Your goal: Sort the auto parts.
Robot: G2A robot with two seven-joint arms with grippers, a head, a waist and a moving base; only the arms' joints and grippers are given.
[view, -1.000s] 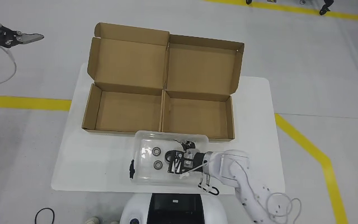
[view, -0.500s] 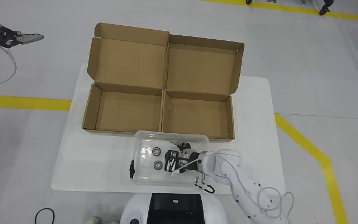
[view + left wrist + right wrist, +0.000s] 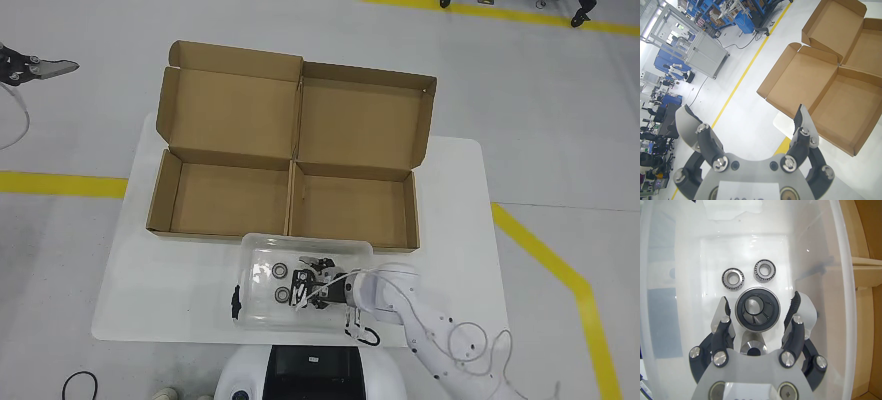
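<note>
A clear plastic bin stands at the table's near edge. Inside it my right gripper is low and open. In the right wrist view its fingers stand on either side of a large black-and-metal bearing, not touching it. Two small roller bearings lie just beyond it, and a metal cylinder part lies under the wrist. The small bearings sit near the bin's left end. My left gripper hangs open and empty above the floor, far left of the table.
A brown cardboard box with two compartments and raised lids stands behind the bin, both compartments bare; the left wrist view also shows the box. The white table has free room to the right. The bin wall is close beside my right fingers.
My right gripper has moved down, deeper into the bin, up to the large bearing. The left arm has not moved.
</note>
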